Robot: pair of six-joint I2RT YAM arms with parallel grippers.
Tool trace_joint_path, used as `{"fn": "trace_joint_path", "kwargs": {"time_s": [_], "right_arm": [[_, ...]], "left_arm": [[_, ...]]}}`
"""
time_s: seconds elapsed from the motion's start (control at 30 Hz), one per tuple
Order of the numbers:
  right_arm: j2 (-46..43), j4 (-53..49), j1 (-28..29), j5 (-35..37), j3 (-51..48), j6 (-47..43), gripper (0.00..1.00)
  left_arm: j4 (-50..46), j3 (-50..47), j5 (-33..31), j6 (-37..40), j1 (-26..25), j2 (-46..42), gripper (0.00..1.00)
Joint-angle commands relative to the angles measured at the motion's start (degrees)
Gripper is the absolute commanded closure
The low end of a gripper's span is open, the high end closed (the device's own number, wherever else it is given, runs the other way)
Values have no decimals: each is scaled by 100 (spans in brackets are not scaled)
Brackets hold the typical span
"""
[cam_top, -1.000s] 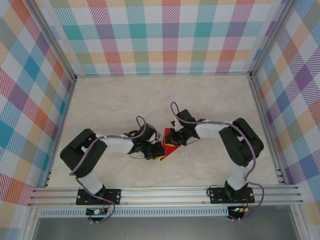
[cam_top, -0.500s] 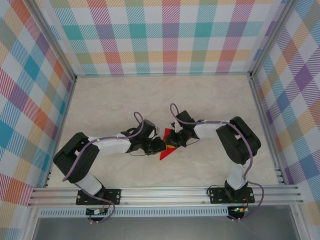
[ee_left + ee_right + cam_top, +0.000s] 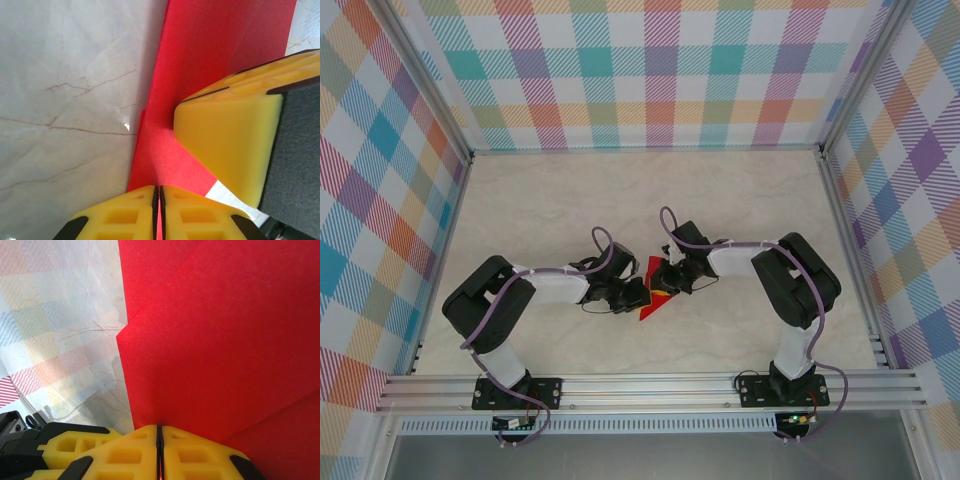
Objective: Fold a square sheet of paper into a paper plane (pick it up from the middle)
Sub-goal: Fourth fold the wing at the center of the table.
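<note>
The square sheet of paper [image 3: 646, 308] is partly folded into a red pointed shape at the table's middle, with the grippers' yellow fingertips showing against it. It is pinched from both sides. My left gripper [image 3: 634, 296] is shut on its left edge, and in the left wrist view the jaws [image 3: 158, 200] meet on the red paper [image 3: 200, 60]. My right gripper [image 3: 666, 282] is shut on the right side, its jaws [image 3: 159, 434] clamping a folded red layer [image 3: 215, 340]. A yellow finger [image 3: 230, 140] of the right gripper rests on the paper close in front of the left one.
The pale marble tabletop [image 3: 550, 210] spreads around the arms. Plaid walls [image 3: 650, 70] close in the back and both sides. An aluminium rail [image 3: 650, 385] runs along the near edge by the arm bases.
The left arm shifted only slightly. The right arm barely moved. Both grippers have stayed shut on the paper.
</note>
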Motion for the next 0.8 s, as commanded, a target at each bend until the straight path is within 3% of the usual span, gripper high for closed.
{"fn": "trace_joint_path", "kwargs": {"time_s": [0.0, 0.43, 0.77], "right_arm": [[331, -190, 44, 371, -146, -108, 90], [445, -250, 44, 432, -111, -66, 91], [470, -282, 44, 467, -103, -71, 91]], "left_arm": [[-220, -85, 249, 33, -30, 50, 89], [-823, -321, 267, 144, -133, -437, 92], [-1219, -253, -14, 231, -134, -71, 93]]}}
